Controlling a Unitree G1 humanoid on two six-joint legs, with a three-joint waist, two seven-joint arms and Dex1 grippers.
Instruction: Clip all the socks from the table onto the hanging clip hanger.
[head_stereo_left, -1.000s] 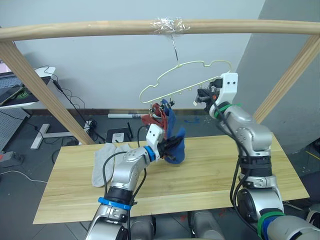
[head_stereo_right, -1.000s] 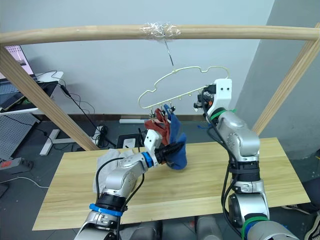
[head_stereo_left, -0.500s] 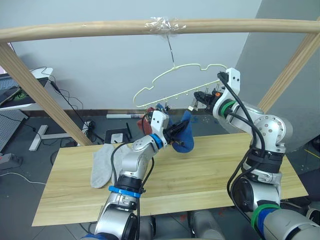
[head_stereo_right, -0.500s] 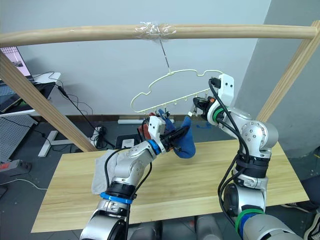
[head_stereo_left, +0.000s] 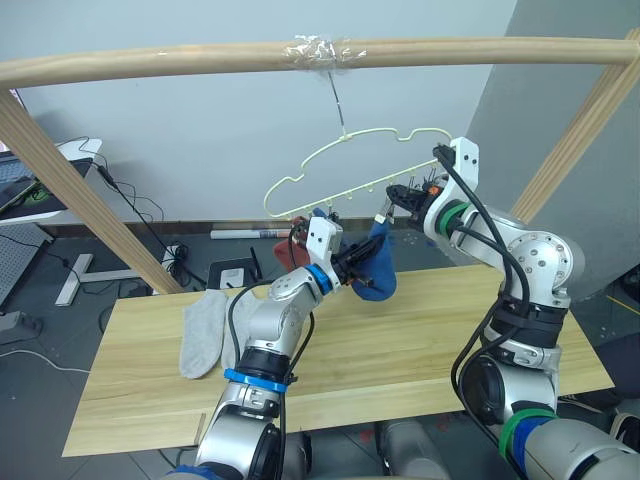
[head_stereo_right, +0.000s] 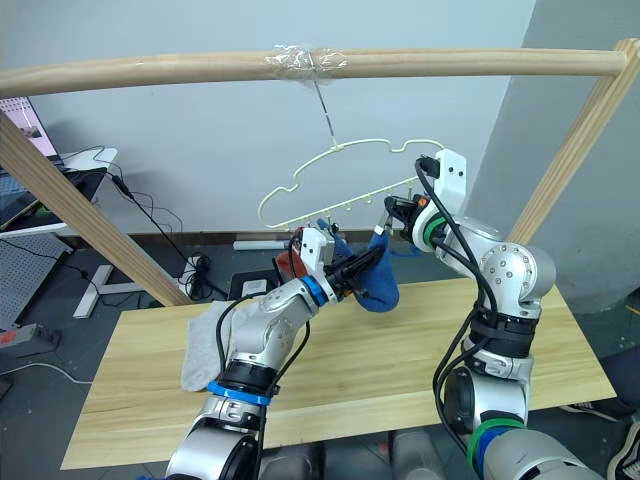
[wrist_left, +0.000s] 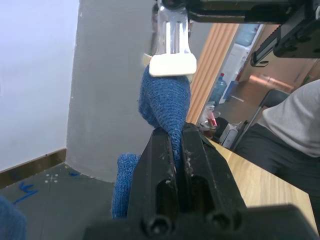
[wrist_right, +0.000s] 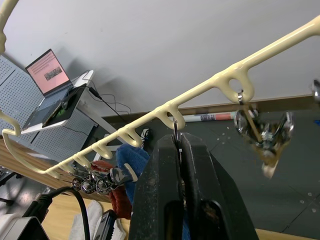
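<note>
Left hand (head_stereo_left: 352, 268) pinches blue sock (head_stereo_left: 376, 270); right hand (head_stereo_left: 398, 199) squeezes a clip (wrist_left: 172, 45) mid-hanger.

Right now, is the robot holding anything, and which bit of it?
The left gripper pinches a blue sock partway down, below its top edge. The right gripper squeezes a metal clip hanging from the clip hanger.

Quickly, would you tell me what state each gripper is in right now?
Left gripper: shut on a blue sock.
Right gripper: shut on a clip of the clip hanger.
</note>
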